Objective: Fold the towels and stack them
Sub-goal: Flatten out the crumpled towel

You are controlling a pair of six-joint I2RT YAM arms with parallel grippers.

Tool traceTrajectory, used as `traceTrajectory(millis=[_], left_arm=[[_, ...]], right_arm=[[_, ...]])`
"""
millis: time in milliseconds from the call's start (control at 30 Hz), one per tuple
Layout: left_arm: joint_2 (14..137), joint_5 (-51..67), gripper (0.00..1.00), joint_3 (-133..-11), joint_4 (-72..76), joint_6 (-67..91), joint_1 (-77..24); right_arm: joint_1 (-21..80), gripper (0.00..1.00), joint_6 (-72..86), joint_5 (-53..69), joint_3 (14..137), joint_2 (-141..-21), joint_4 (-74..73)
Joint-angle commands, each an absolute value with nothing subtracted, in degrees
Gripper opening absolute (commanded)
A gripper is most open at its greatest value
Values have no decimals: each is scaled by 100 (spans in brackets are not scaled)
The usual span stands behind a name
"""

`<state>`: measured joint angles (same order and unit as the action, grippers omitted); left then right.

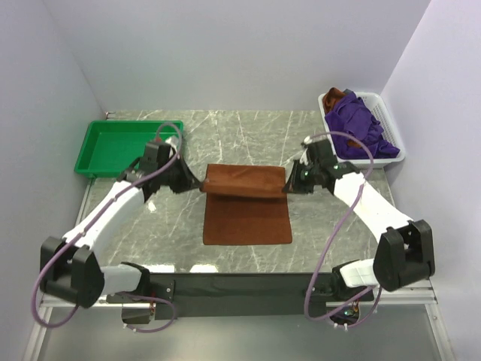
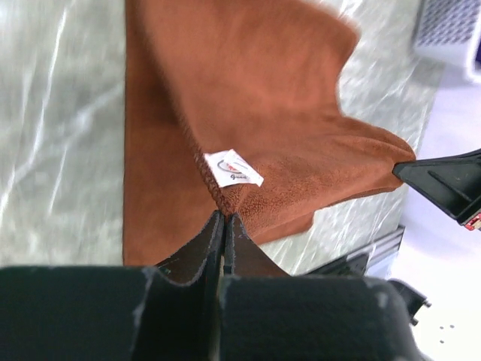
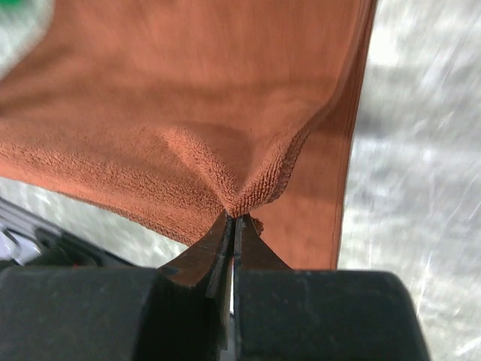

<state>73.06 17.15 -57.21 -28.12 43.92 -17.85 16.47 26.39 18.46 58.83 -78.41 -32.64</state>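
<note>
Rust-brown towel [image 1: 248,214] sits mid-bench [image 1: 248,131], between the two arms. Near part lies flat on the marble top; far edge is raised off the surface and hangs as a band across the towel's width. Left gripper [image 1: 197,186] is clamped tight on the towel's far-left corner, jaws pressed together with cloth pinched between them in the left wrist view [image 2: 224,226]. A white label [image 2: 233,168] shows on the towel right next to that pinch. Right gripper [image 1: 288,186] is likewise closed on the far-right corner, cloth bunched to a point at its tips [image 3: 233,222]. Both grippers are at about the same height, the edge between them slightly slack. Green tray [image 1: 124,147] is at the far left of the bench, apart from the towel. White basket [image 1: 391,124] is at the far right, holding purple towels [image 1: 361,131] in a heap, with a bit of rust-brown cloth poking out at the back.
</note>
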Motion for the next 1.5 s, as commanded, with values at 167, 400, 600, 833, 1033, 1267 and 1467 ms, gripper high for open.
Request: traceTrajectory(millis=[167, 400, 600, 833, 1033, 1267, 1467], left_arm=[[6241, 1468, 1, -4388, -3006, 4983, -2118], [6047, 1617, 1, -3560, -2488, 5493, -2329], [6231, 1398, 1, -3551, -2514, 5432, -2364], [6608, 1284, 1, -4050, -2556, 5292, -2364], [7891, 870, 1, -6158, -2865, 4729, -2101], [9534, 852, 1, -8442, -2787, 4255, -1705], [11055, 1045, 1, -9823, -2558, 3938, -1433]], right_arm=[[1978, 0, 2786, 1214, 5116, -7067, -3726], [1995, 0, 2804, 1187, 4913, -6935, -3718], [1986, 0, 2830, 993, 5010, -7005, -3850], [1978, 0, 2707, 757, 5377, -7390, -3823], [1793, 0, 2654, 352, 6897, -8199, -3648], [1538, 0, 2382, 123, 8594, -9614, -3350], [1310, 0, 2241, 324, 9798, -10888, -2761]])
